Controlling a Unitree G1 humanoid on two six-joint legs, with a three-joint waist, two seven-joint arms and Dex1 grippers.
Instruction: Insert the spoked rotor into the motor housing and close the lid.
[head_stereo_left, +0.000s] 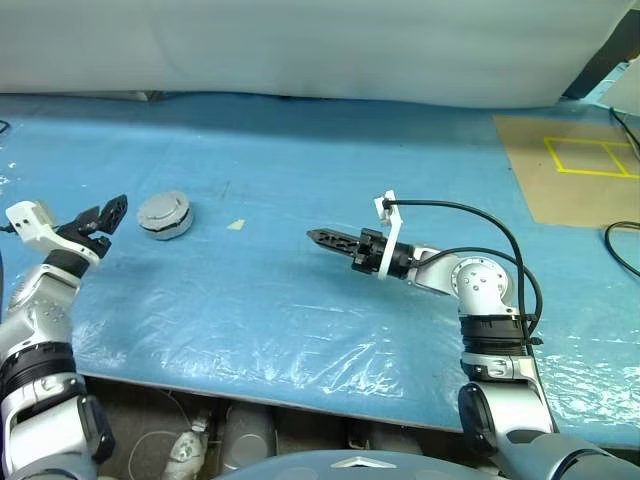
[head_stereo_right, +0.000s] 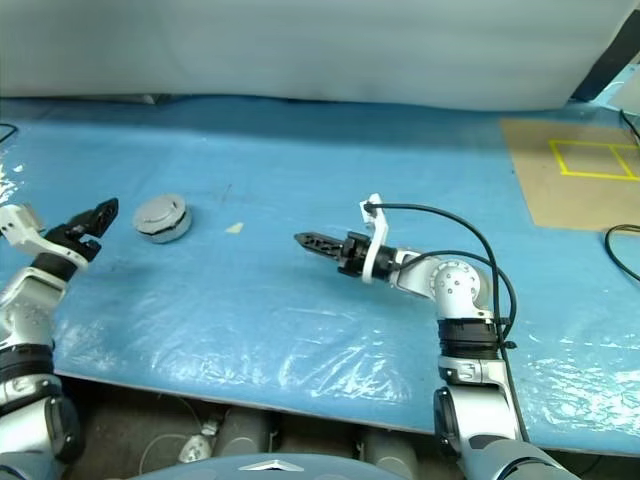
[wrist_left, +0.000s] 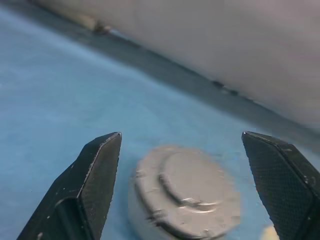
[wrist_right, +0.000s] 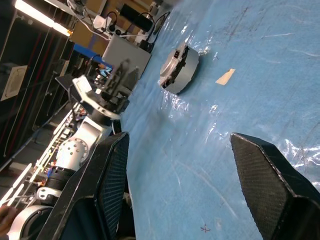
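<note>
A round grey motor housing (head_stereo_left: 164, 215) lies on the blue table with its grey lid (wrist_left: 192, 182) sitting on top. The spoked rotor is hidden. My left gripper (head_stereo_left: 112, 218) hovers just left of the housing, open, its fingers (wrist_left: 97, 170) wide apart and pointing at it without touching. Out in the middle of the table, well to the right of the housing, my right gripper (head_stereo_left: 318, 237) is open with nothing between its fingers (wrist_right: 112, 175). It points toward the housing (wrist_right: 178, 69).
A small beige scrap (head_stereo_left: 235, 224) lies on the table between the housing and the right gripper. A brown board with a yellow square (head_stereo_left: 580, 165) sits at the far right, with a black cable (head_stereo_left: 620, 250) near it. A white sheet (head_stereo_left: 300, 45) closes off the back.
</note>
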